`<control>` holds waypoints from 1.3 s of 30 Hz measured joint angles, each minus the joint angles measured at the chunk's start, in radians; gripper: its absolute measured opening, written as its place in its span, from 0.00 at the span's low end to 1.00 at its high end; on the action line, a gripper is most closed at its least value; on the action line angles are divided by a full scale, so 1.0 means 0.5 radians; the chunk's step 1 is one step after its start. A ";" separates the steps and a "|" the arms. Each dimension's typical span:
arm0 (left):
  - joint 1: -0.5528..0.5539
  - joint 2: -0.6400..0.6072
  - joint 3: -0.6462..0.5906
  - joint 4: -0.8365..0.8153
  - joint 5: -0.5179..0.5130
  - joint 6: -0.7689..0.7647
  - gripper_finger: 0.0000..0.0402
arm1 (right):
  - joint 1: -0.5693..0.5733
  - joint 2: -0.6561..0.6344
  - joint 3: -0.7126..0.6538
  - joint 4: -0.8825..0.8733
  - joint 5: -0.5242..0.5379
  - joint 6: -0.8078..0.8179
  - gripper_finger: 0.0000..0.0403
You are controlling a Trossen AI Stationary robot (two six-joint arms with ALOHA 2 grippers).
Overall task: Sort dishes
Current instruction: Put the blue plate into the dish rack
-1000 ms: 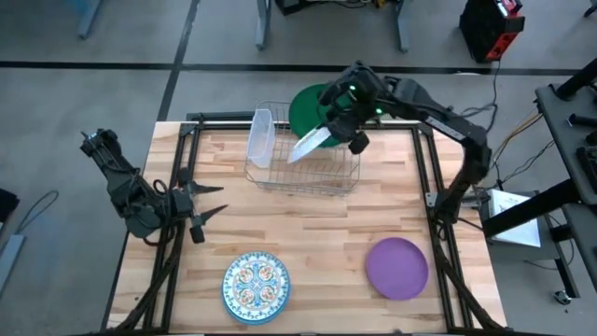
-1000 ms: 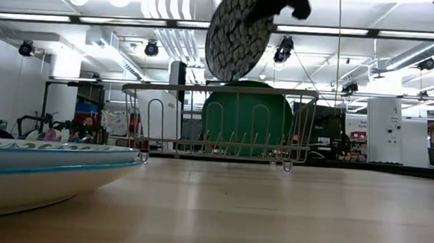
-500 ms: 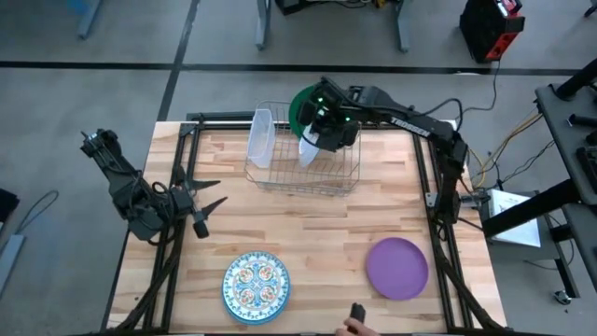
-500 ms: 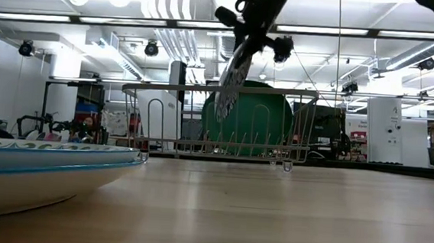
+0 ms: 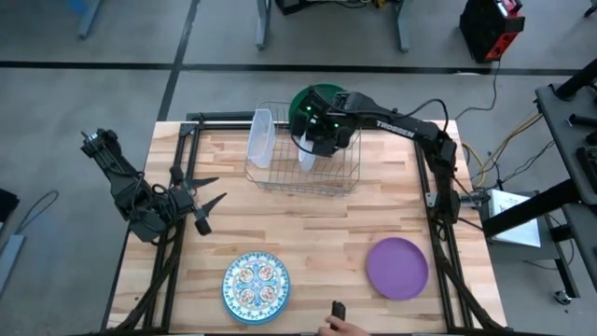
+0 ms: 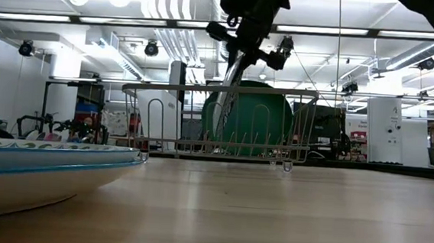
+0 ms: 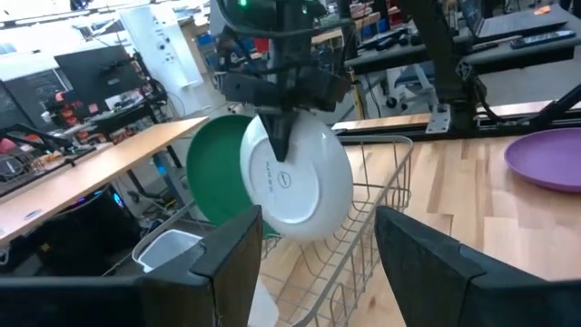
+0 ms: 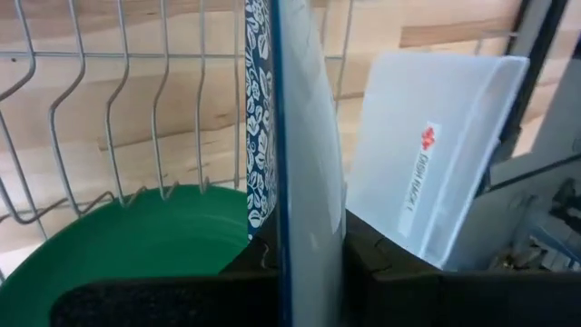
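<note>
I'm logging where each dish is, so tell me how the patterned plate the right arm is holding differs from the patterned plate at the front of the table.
The held plate stands on edge, gripped at its rim by the right gripper above the wire rack; the front plate lies flat on the table, untouched. The held plate's plain white back shows in the left wrist view; the front plate shows its colourful patterned face up. Both are round with blue patterning.
</note>
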 joint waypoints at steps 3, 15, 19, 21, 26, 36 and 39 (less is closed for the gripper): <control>0.000 -0.001 -0.004 -0.002 0.000 0.000 0.51 | 0.005 0.032 -0.007 0.002 0.001 -0.027 0.06; 0.000 0.036 -0.004 -0.014 0.001 -0.008 0.51 | 0.016 0.147 -0.008 0.027 -0.008 -0.053 0.06; 0.000 0.063 -0.005 -0.015 0.002 -0.017 0.51 | 0.015 0.171 -0.011 0.042 0.006 -0.033 0.07; 0.000 0.076 -0.005 -0.015 0.002 -0.028 0.51 | 0.012 0.175 -0.015 0.051 0.021 0.006 0.12; 0.000 0.099 -0.005 -0.016 0.002 -0.048 0.51 | 0.014 0.174 -0.014 0.091 0.014 0.038 0.26; -0.001 0.114 -0.005 -0.024 0.005 -0.055 0.51 | 0.018 0.147 -0.014 0.095 0.107 0.044 0.36; 0.000 0.114 -0.005 -0.053 0.006 -0.056 0.51 | 0.022 0.119 -0.014 0.095 0.172 0.048 0.38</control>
